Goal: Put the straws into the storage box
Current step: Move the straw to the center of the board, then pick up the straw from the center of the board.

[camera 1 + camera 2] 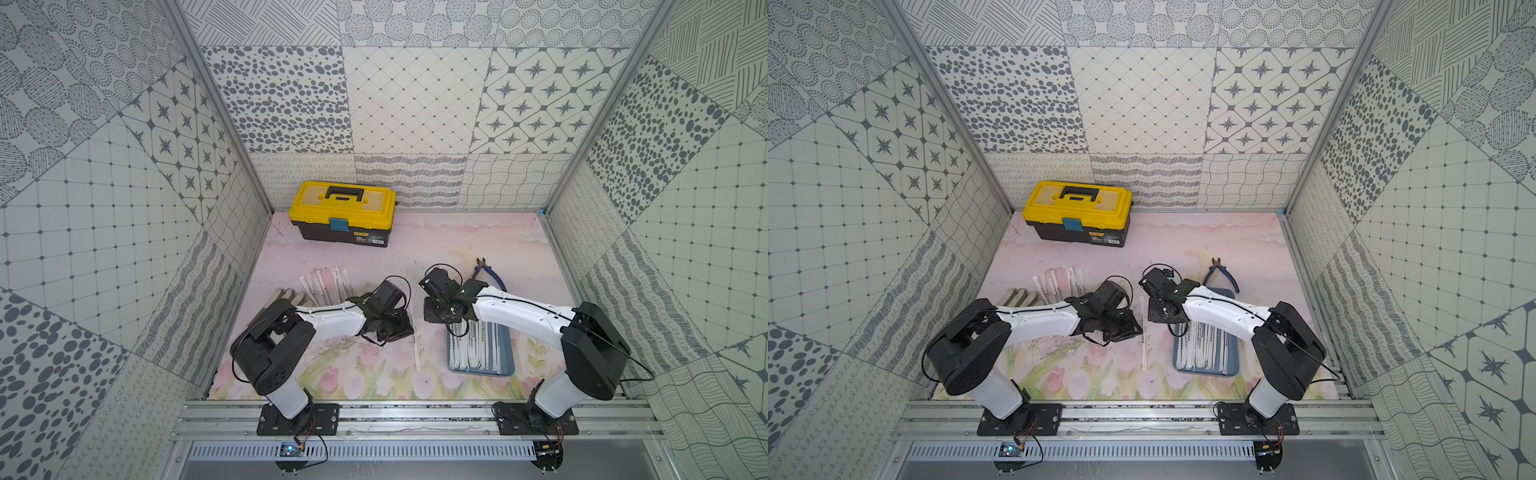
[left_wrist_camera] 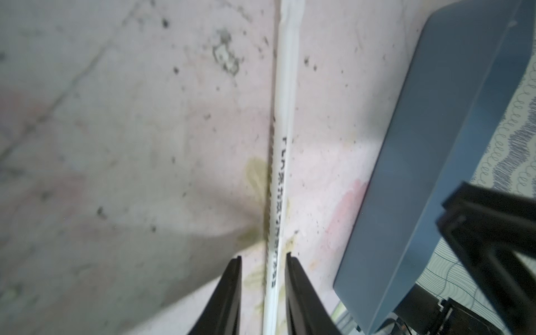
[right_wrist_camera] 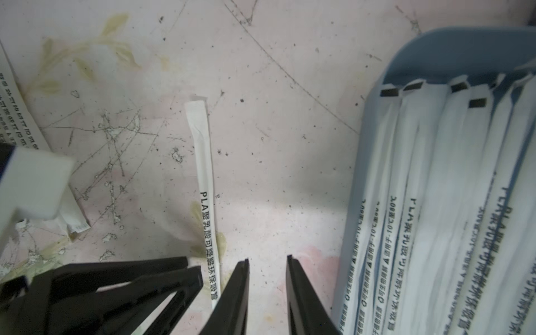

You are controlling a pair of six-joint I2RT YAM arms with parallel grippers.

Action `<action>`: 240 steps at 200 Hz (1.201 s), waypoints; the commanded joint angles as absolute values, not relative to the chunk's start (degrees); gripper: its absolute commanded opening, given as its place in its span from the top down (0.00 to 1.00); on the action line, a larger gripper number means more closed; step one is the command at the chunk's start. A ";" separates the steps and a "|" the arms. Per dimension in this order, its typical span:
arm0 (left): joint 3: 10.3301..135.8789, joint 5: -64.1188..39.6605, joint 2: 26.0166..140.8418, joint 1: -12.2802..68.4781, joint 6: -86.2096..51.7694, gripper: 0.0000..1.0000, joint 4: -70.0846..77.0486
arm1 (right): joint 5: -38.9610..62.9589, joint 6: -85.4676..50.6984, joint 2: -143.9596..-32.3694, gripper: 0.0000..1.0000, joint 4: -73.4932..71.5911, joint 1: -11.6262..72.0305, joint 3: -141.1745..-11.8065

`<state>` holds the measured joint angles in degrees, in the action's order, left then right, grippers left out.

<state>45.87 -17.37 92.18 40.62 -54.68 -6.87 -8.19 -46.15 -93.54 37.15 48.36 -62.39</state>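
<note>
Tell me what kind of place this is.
Probably a robot test booth, not a home: left arm and right arm bolted to an aluminium rail, patterned wall panels boxing in a floral mat, and a staged yellow toolbox.

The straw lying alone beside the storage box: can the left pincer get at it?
Probably yes: the open left pincer stands astride the lone straw, one finger on each side, with nothing blocking it.

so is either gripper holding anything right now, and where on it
Nothing is held. The left gripper stands open astride one straw, not pinching it; the right gripper is open and empty.
</note>
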 commanded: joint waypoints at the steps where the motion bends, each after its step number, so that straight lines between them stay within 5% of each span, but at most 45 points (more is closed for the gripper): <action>1: 45.66 -14.24 81.37 38.61 -55.55 0.64 -16.47 | -8.16 -47.52 -96.78 0.72 35.98 50.30 -65.37; 42: 46.91 -6.16 72.45 29.93 -45.58 0.63 -28.62 | -7.42 -47.34 -103.48 0.70 36.74 53.17 -70.10; 99: 46.23 -5.94 70.22 29.14 -44.01 0.63 -26.67 | -5.99 -45.45 -110.79 0.74 37.50 53.35 -73.13; 137: 45.92 -4.65 69.03 29.05 -42.87 0.63 -26.95 | -7.75 -45.63 -111.49 0.89 39.21 53.43 -74.28; 193: 51.09 -0.99 68.20 28.33 -37.60 0.62 -28.05 | -6.73 -42.10 -93.80 0.96 42.43 51.97 -71.61; 240: 55.31 -1.53 78.71 46.67 -35.86 0.61 -16.72 | -8.78 -34.61 -73.94 0.96 49.82 31.94 -54.29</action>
